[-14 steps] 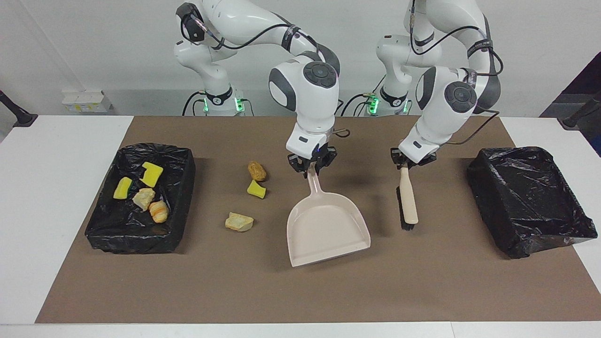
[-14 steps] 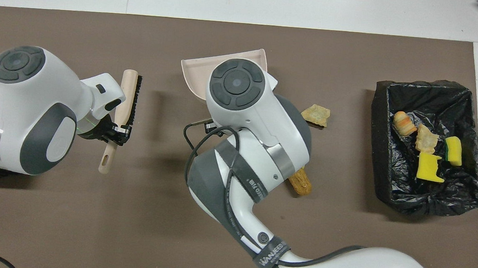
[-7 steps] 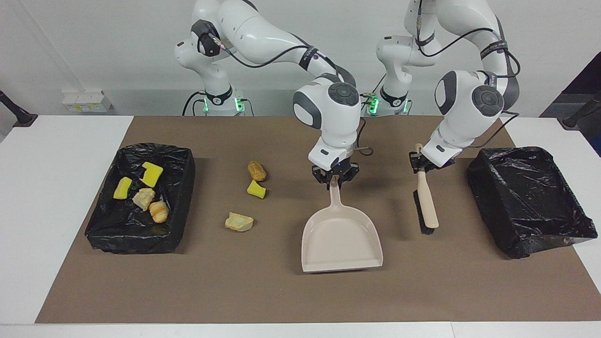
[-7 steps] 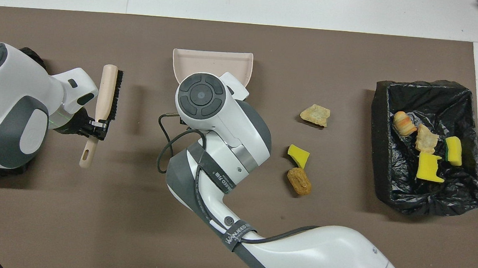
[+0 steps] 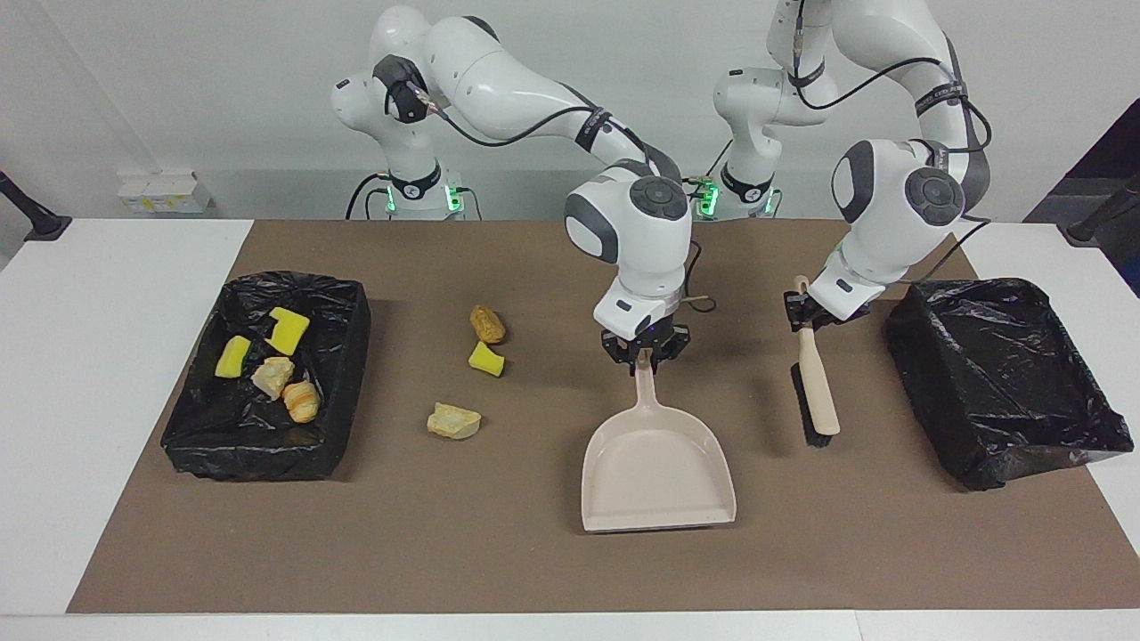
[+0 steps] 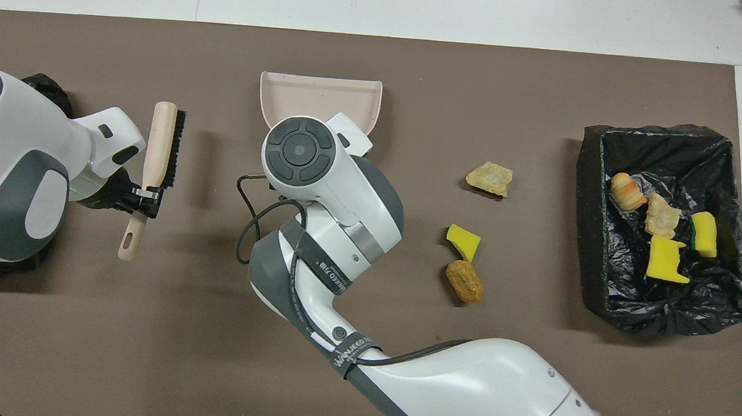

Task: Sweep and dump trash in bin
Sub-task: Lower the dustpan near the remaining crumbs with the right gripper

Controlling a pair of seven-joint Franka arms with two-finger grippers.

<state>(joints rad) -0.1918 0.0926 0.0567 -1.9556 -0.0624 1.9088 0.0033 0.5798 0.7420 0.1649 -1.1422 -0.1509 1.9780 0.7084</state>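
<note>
Three pieces of trash lie on the brown mat: an orange-brown chunk [image 5: 487, 324] [image 6: 464, 282], a yellow sponge piece [image 5: 486, 359] [image 6: 464, 241] and a tan chunk [image 5: 453, 421] [image 6: 490, 178]. Several more pieces [image 5: 272, 377] [image 6: 661, 215] lie in the black-lined bin [image 5: 347, 356] [image 6: 587, 249] at the right arm's end. My right gripper [image 5: 645, 356] is shut on the handle of the beige dustpan [image 5: 657, 467] [image 6: 320, 97], whose mouth faces away from the robots. My left gripper [image 5: 804, 312] [image 6: 144, 195] is shut on the beige brush [image 5: 818, 387] [image 6: 161, 144], beside the dustpan.
A second black-lined bin [image 5: 1006, 383] stands at the left arm's end, next to the brush; in the overhead view the left arm covers most of it. The mat's edge [image 5: 534, 596] lies farther from the robots than the dustpan.
Both arms have moved toward the left arm's end of the table. The dustpan has swung away from the loose trash and turned square to the table. The brush has moved closer to the second bin.
</note>
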